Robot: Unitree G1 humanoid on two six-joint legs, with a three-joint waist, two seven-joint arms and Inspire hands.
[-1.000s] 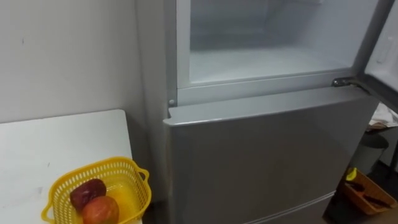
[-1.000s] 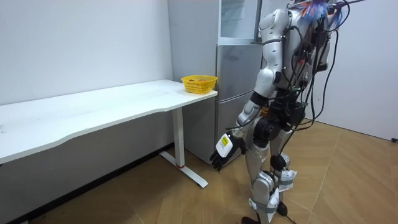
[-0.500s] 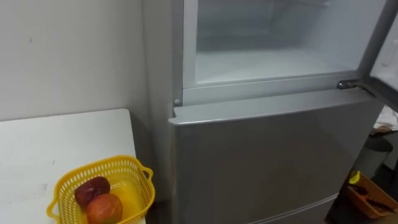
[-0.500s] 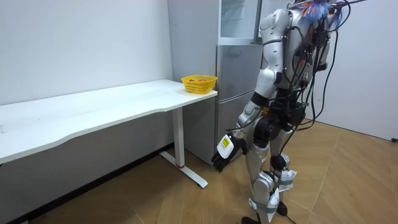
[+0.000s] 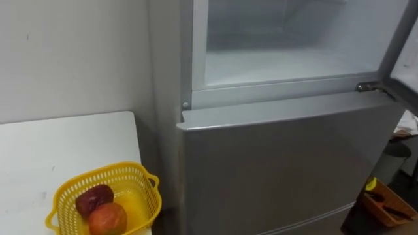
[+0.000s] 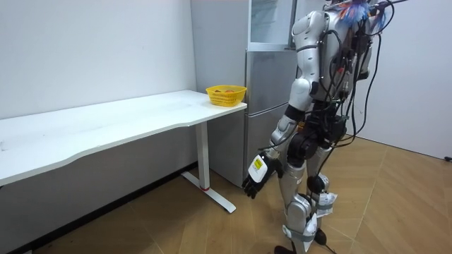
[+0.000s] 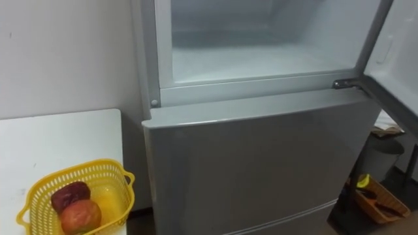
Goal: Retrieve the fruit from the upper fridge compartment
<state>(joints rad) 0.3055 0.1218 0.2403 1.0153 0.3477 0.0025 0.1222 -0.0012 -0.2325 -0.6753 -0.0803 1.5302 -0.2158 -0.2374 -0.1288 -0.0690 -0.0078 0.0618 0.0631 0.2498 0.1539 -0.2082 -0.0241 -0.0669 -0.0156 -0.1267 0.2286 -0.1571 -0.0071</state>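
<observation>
- Currently the robot is standing on the wood floor right before the fridge (image 6: 265,92), facing it, with the white table (image 5: 65,143) at its left.
- The upper compartment (image 5: 287,62) is standing open, and its door (image 7: 398,52) is swinging out on the right side.
- The lower door (image 5: 281,170) is sitting closed.
- Inside the upper compartment the visible shelf is looking bare. I'm seeing no item on it, though its top part is cut off.
- A yellow basket (image 5: 149,199) is sitting on the table corner, near the fridge side.
- The basket is holding a dark red fruit (image 5: 93,200) and an orange-red fruit (image 5: 108,219), which are touching each other.
- The left hand (image 6: 258,173) is hanging low beside the thigh in the room view, well apart from the fridge and the basket. Its fingers are looking relaxed and loosely straight, and they are grasping nothing.
- Judging progress:
  - Nothing is being carried and the shelf is reading as empty, so the retrieved thing is probably already lying in the basket.
  - I cannot tell which fruit came from the fridge.
- Judging what's left:
  - The pick and the drop-off are looking done.
  - The open upper door is likely waiting to be shut, if the task wants that.
</observation>
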